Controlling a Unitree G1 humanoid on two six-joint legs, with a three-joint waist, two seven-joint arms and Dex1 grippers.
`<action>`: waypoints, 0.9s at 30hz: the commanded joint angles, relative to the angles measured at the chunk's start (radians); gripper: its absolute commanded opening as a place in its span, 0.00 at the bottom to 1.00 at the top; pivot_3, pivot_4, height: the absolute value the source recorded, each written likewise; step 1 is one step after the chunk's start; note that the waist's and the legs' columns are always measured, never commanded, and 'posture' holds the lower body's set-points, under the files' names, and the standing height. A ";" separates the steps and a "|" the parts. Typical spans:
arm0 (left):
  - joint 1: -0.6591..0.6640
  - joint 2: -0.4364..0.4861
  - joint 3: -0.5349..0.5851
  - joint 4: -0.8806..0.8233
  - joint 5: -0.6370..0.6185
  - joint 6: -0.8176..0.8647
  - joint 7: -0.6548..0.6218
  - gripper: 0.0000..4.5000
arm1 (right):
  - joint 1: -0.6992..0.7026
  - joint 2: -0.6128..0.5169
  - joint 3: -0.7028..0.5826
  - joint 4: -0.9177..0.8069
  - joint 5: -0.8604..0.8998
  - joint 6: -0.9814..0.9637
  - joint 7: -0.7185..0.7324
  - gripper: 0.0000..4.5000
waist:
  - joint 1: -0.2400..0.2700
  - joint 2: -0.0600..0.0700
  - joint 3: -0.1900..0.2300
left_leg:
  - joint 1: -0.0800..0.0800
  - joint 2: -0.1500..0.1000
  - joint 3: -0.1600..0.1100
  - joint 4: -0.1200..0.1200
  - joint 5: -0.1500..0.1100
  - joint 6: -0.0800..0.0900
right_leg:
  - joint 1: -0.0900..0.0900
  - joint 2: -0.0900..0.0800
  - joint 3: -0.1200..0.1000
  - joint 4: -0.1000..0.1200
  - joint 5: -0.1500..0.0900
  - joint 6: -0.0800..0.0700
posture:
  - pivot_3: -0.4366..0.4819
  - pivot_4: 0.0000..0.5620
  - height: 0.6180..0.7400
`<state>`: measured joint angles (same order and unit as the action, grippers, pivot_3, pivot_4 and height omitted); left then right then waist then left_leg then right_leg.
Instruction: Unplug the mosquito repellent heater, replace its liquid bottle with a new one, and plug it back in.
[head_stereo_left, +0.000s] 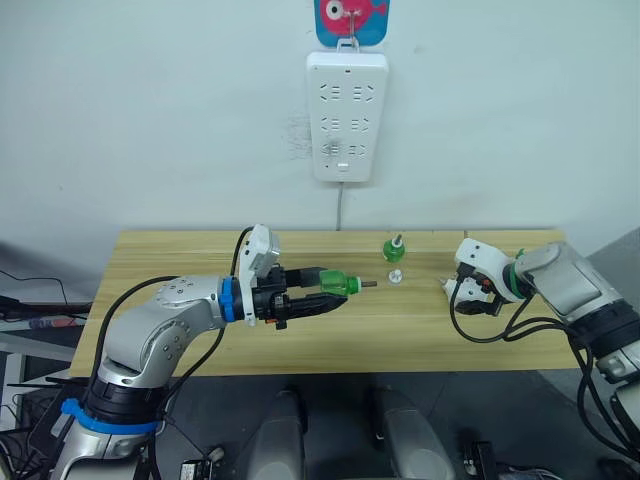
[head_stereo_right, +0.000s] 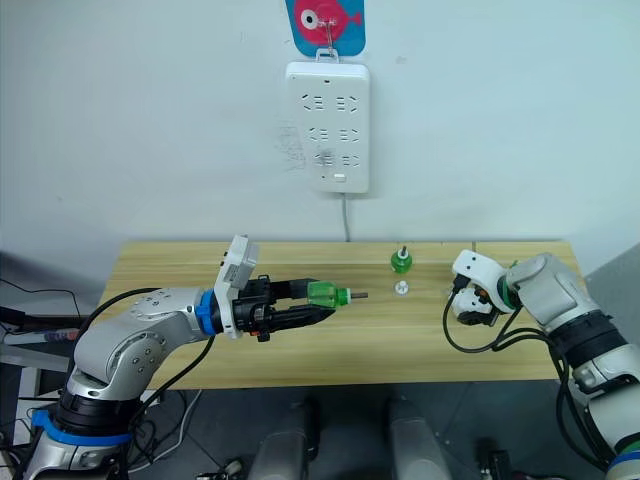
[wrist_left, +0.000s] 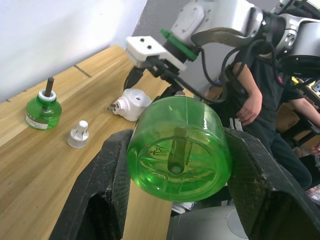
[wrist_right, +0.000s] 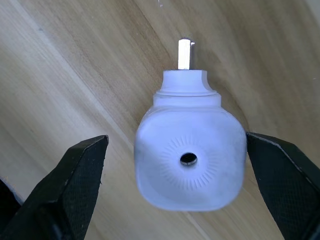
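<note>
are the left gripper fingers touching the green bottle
Touching. The left wrist view shows both black fingers pressed against the sides of the green bottle, with no gap on either side.

Clear green bottle (wrist_left: 176, 149), white heater (wrist_right: 190, 159) (radial ribbing round its hole), pale wood-grain table (head_stereo_left: 420, 330), black fingers (wrist_left: 102, 185).

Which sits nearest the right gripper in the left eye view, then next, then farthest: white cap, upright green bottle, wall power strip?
From the right gripper:
1. White cap, on the table toward the robot's left.
2. Upright green bottle, just behind the cap.
3. Wall power strip, up on the wall.
</note>
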<state>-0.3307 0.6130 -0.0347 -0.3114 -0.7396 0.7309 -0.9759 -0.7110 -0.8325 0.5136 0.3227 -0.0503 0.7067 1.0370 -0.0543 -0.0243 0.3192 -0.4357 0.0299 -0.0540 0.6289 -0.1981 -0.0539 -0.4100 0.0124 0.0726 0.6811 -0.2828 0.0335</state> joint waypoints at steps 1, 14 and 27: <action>-0.001 0.007 0.006 -0.045 -0.004 -0.018 -0.015 0.52 | -0.028 0.012 0.005 0.055 -0.048 -0.061 0.018 1.00 | 0.000 0.000 0.000 | 0.000 0.000 0.000 0.000 0.000 0.000 | 0.000 0.000 0.000 0.000 0.000 0.000 | 0.48 0.58 1.00; 0.003 0.007 0.002 -0.030 0.011 -0.032 -0.024 0.52 | -0.044 0.055 -0.018 0.156 -0.139 -0.153 0.057 0.66 | 0.002 0.000 0.000 | 0.000 0.000 0.000 0.000 0.000 0.000 | 0.000 0.000 0.000 0.001 0.001 -0.002 | 0.48 0.57 1.00; -0.121 0.057 0.050 0.134 -0.048 0.047 -0.139 0.52 | 0.229 -0.114 -0.612 -0.698 0.320 0.331 0.201 0.66 | 0.010 0.003 -0.002 | 0.000 0.000 -0.003 0.000 0.000 -0.001 | 0.001 -0.001 -0.004 0.001 0.002 -0.004 | 0.40 0.40 1.00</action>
<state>-0.4299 0.6554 -0.0236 -0.1794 -0.7455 0.7508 -1.0872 -0.5126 -0.9352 0.0648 -0.2099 0.1307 0.9233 1.1980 -0.0444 -0.0214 0.3168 -0.4362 0.0292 -0.0575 0.6294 -0.1977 -0.0546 -0.4088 0.0109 0.0681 0.6820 -0.2806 0.0299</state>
